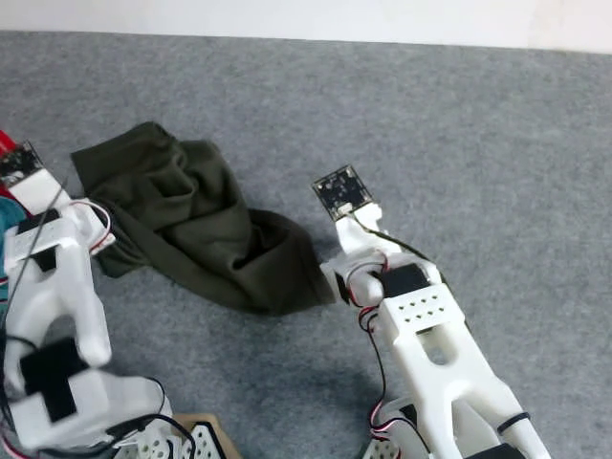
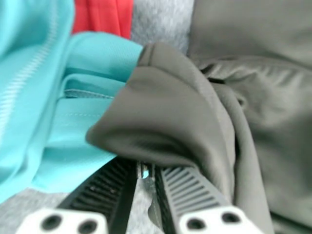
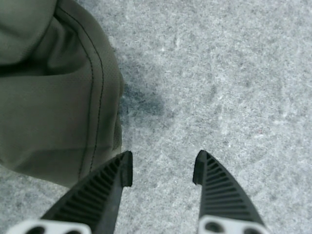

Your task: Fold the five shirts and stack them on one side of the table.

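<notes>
Looking across the desk (image 1: 478,124), we see the dark shirt (image 1: 206,229) lying crumpled between both arms, its length running arm to arm. Our left hand (image 2: 146,170) pinches one end; our right hand (image 3: 162,168) stands partly open, the other end just beside it.

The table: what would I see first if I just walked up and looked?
A crumpled dark green shirt lies in a heap on the grey table, between the two arms. The left tool is pinched shut on a fold of it, right beside a teal shirt and a red shirt. The right tool is open at the dark shirt's other edge.
</notes>
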Action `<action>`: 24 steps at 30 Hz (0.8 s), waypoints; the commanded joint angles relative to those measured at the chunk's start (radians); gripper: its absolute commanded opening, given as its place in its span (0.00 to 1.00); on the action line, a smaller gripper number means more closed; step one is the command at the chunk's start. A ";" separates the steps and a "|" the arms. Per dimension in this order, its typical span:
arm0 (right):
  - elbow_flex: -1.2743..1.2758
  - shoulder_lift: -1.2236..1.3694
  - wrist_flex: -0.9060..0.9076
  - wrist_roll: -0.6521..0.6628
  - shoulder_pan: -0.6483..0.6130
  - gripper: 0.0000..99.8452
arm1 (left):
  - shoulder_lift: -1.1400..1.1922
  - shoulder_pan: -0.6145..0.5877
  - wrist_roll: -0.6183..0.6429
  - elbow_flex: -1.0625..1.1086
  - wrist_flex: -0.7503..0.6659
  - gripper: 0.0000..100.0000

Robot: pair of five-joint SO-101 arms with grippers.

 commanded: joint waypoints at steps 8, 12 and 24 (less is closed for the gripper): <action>-0.005 -0.001 -0.016 0.012 -0.007 0.21 | -0.243 0.030 0.006 -0.008 0.224 0.01; -0.005 -0.001 -0.016 0.012 -0.007 0.21 | -0.251 0.053 0.003 -0.008 0.292 0.01; -0.005 -0.001 -0.016 0.012 -0.007 0.21 | -0.248 0.061 0.000 0.183 0.117 0.05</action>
